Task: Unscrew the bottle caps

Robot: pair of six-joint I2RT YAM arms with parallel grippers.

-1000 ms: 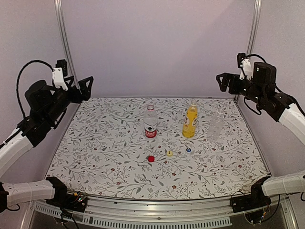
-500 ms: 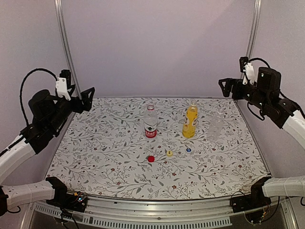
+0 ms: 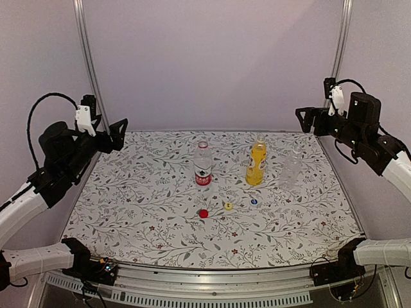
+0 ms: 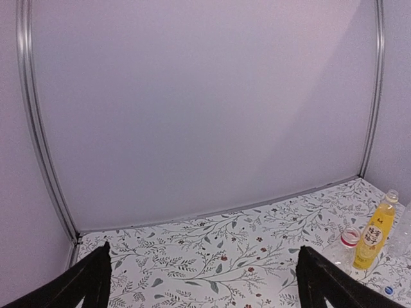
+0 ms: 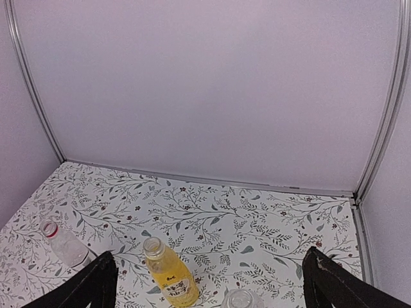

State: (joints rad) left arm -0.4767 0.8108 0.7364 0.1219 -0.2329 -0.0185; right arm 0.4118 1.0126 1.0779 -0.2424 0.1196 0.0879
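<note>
Lilac walls enclose a floral table [image 3: 128,205]. The left gripper [image 3: 121,133] at ten o'clock and the right gripper [image 3: 300,120] at two hang high, jaws spread wide, holding nothing. The red-label bottle [image 3: 203,168], yellow bottle [image 3: 256,165] and clear bottle [image 3: 291,168] stand uncapped past centre. The red cap [image 3: 203,213], yellow cap [image 3: 228,206] and blue cap [image 3: 253,202] lie at their six o'clock. The job looks done, so the best course is arms high and clear, toppling nothing. Label print is unreadable.

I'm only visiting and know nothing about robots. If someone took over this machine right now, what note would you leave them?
Left end effector: open, empty, raised at the left side of the table.
Right end effector: open, empty, raised at the right side.
Red-labelled bottle, yellow bottle, clear bottle: upright in a row, all uncapped.
Red cap, yellow cap, blue cap: lying in front of them.
Done: all caps off. Left: apparently nothing.
</note>
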